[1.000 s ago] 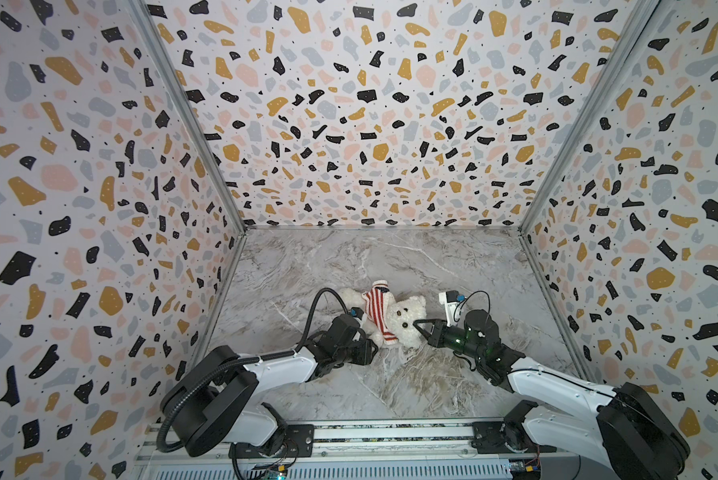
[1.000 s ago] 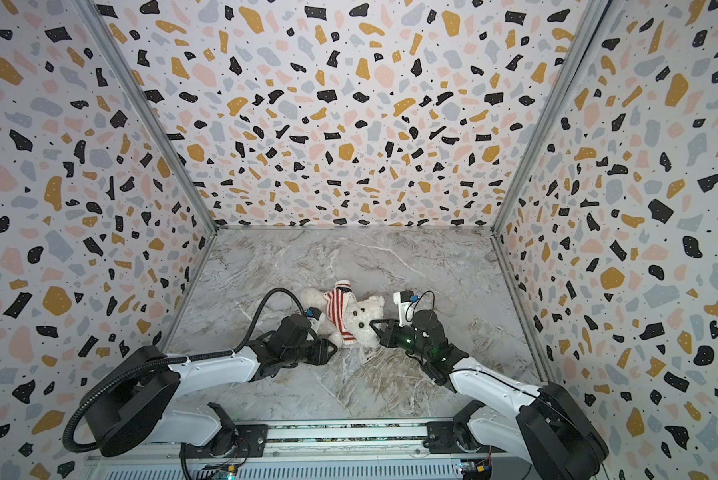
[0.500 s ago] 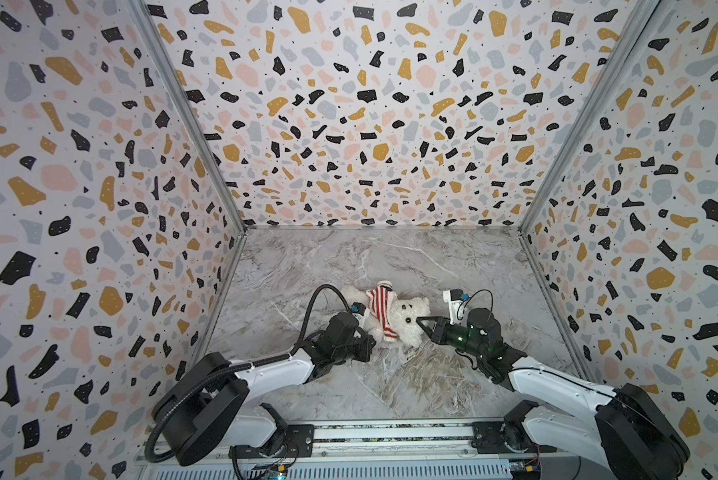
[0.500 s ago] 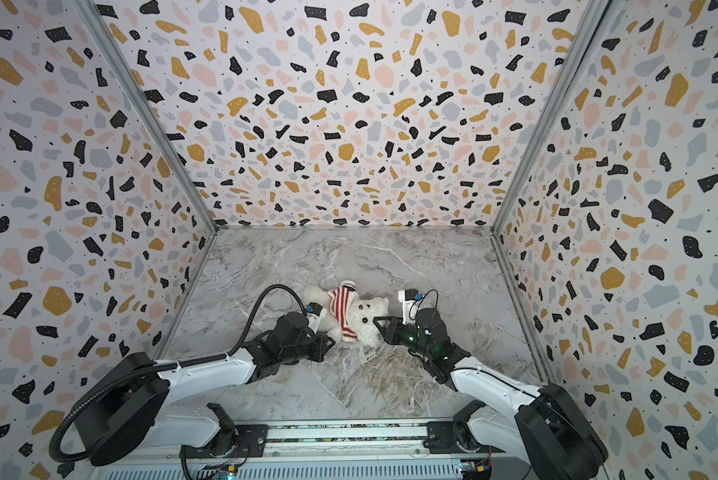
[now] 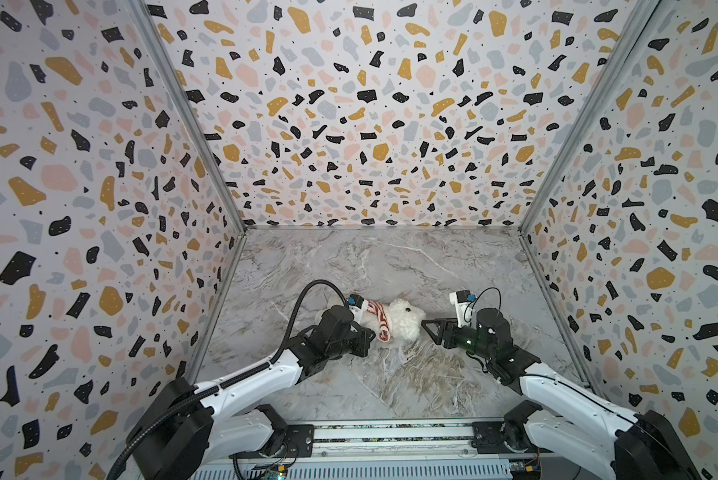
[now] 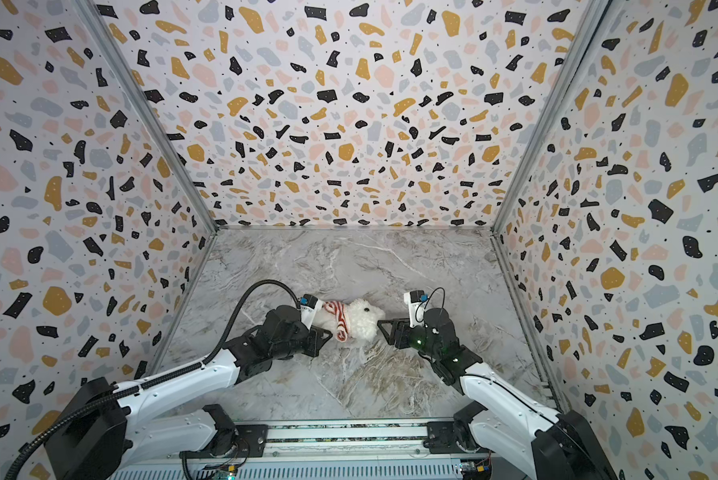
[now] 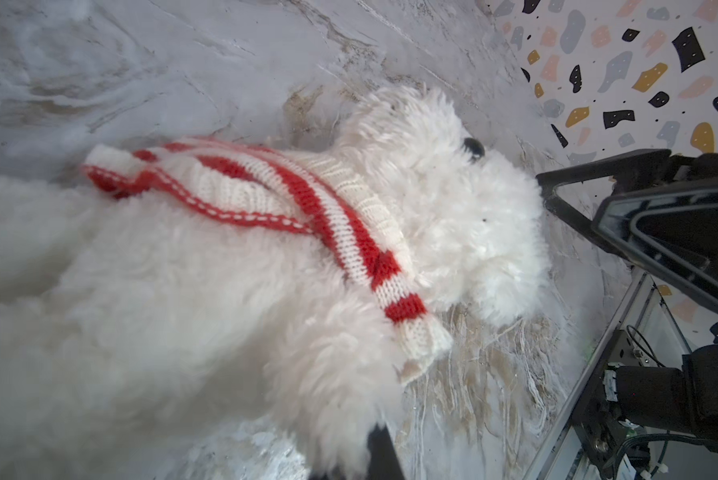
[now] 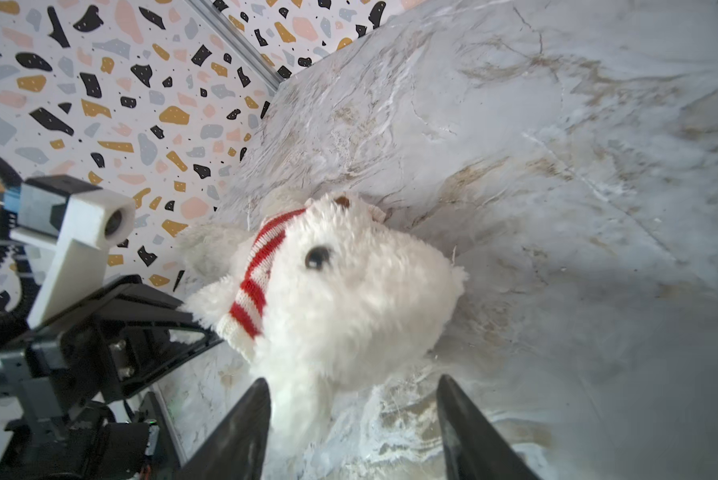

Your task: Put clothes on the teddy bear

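Note:
The cream-white teddy bear (image 5: 405, 322) (image 6: 363, 320) lies on its side on the marble floor, head toward the right. A red-and-white striped sweater (image 5: 380, 318) (image 6: 340, 318) (image 7: 266, 195) is bunched around its neck and upper chest; the belly and legs are bare. My left gripper (image 5: 370, 334) (image 6: 328, 334) is shut on a fluffy limb of the bear (image 7: 183, 291), just below the sweater's loose sleeve end. My right gripper (image 5: 427, 328) (image 6: 383, 327) (image 8: 353, 399) is open at the bear's head (image 8: 349, 299), with a tuft of fur beside one finger.
Terrazzo-patterned walls (image 5: 100, 208) (image 5: 639, 208) close in the floor on the left, right and back. A metal rail (image 5: 390, 432) runs along the front edge. Bare marble (image 5: 390, 266) lies behind the bear. The two grippers face each other across the bear.
My right gripper has opened and let go of the bear's head. My left gripper has shut on the bear's limb. The bear has rolled further onto its side.

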Motion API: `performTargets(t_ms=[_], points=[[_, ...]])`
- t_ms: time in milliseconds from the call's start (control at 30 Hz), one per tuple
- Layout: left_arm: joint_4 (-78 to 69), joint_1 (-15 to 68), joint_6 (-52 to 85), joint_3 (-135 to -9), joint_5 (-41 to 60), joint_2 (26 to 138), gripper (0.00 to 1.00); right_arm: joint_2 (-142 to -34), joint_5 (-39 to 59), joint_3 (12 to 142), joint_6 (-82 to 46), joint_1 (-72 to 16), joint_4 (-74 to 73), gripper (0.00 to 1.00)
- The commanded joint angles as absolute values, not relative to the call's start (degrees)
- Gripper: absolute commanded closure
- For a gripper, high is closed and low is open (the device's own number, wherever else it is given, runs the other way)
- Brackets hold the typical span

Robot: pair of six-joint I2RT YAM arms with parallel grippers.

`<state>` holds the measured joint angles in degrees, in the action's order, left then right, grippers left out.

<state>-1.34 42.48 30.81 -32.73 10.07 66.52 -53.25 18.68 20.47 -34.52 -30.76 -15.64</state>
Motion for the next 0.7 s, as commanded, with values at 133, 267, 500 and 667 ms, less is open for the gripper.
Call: performTargets(t_ms=[133,267,500,667], points=[[-1.7,42.2,29.9,-35.2,11.2,66.6,1.00,-50.2,13.8,25.2,-24.9,-35.3,-6.1,0.25],[-2.5,42.2,30.6,-34.6,12.1,66.6,1.00,-53.9,13.7,26.7,-24.6,-38.5,-7.9,0.24],[-2.6,42.2,30.5,-33.2,14.1,65.7,1.00,-63.0,12.0,30.1,-24.4,-40.3,-12.5,0.23],[-1.6,42.2,29.9,-32.0,15.2,63.9,1.00,-68.8,10.0,33.0,-24.1,-40.3,-13.4,0.25]])
